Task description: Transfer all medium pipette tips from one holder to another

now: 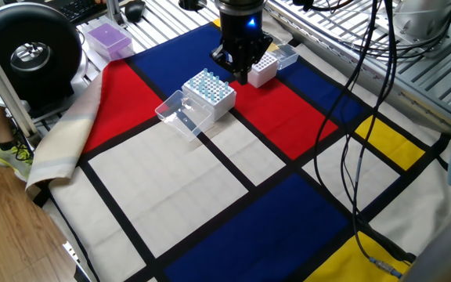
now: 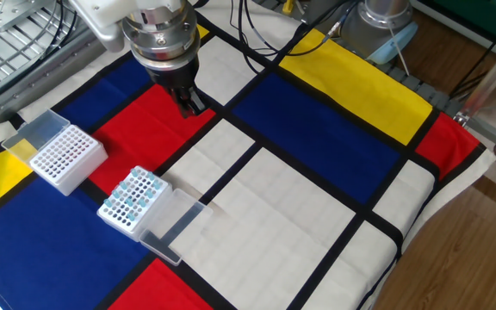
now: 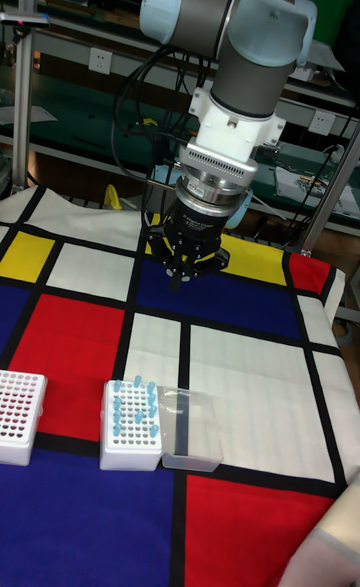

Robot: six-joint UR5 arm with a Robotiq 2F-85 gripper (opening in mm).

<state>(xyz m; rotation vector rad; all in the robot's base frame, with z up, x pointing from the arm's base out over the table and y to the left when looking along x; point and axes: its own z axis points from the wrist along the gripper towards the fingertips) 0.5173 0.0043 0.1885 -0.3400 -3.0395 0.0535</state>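
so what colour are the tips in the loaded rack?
Pale translucent blue tips, clearest in the other fixed view.

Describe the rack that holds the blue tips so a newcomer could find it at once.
On the colour-block cloth, look to the red panel beside the end effector. Two white racks stand there; take the rack with tips, which has a clear lid lying open beside it. Its neighbour, the empty rack, shows only bare holes.

Medium pipette tips (image 2: 133, 195): pale blue, translucent cones standing upright in a white rack (image 2: 120, 217), clear lid open beside it; empty white rack (image 2: 65, 159) nearby.
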